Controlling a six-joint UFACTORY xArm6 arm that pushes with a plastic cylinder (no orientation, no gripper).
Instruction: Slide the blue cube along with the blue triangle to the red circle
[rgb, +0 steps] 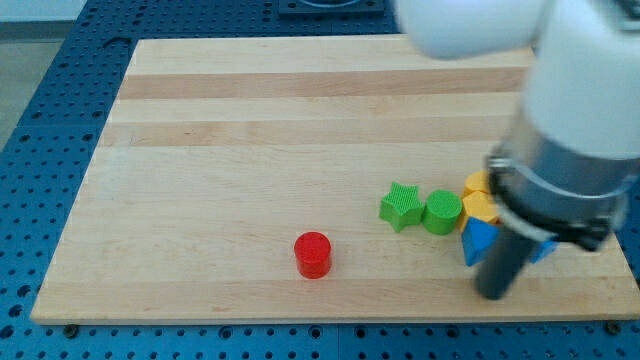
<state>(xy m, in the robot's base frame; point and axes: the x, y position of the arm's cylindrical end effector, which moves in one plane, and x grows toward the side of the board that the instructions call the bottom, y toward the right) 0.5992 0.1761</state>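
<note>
Nearest the bottom edge: red circle (313, 254), standing alone, well left of the cluster. Moving right: green star (401, 206) touching green cylinder (442, 212), then two yellow blocks (480, 197), shapes unclear, stacked toward the right edge. Blue triangle (477, 241) sits just below the yellows. Rod comes down right beside it, my tip (495, 293) near the bottom-right corner, just below-right of the triangle. Sliver of blue cube (544, 249) shows right of the rod, mostly hidden. No gripper on this rig, nothing grasped.
</note>
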